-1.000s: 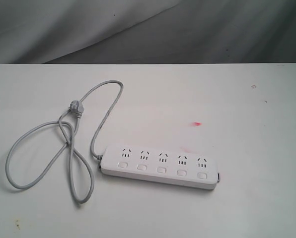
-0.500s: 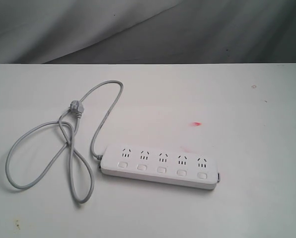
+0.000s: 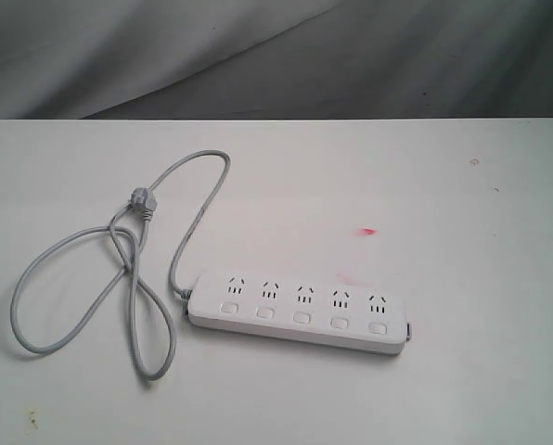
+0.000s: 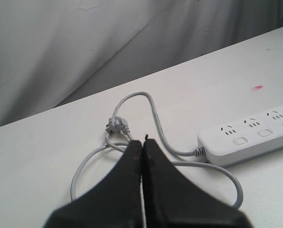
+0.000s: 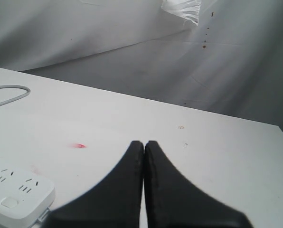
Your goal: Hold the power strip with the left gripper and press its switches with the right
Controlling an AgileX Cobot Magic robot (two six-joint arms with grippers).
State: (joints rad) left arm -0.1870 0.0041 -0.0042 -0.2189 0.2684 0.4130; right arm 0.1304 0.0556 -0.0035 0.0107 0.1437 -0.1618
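Observation:
The white power strip point(image 3: 300, 311) lies flat on the white table, its five sockets and five square switches point(image 3: 302, 318) facing up. Its grey cord point(image 3: 91, 269) loops away to the left and ends at the plug point(image 3: 143, 202). Neither arm shows in the exterior view. In the left wrist view my left gripper point(image 4: 142, 140) is shut and empty, above the cord loop point(image 4: 155, 161), with the strip's cord end point(image 4: 248, 137) off to one side. My right gripper point(image 5: 144, 142) is also shut and empty over bare table; the strip's other end point(image 5: 15, 194) sits apart from it.
A small red mark point(image 3: 366, 231) stains the table beyond the strip, and small specks point(image 3: 474, 162) dot the far right. Grey draped cloth point(image 3: 276, 56) backs the table's far edge.

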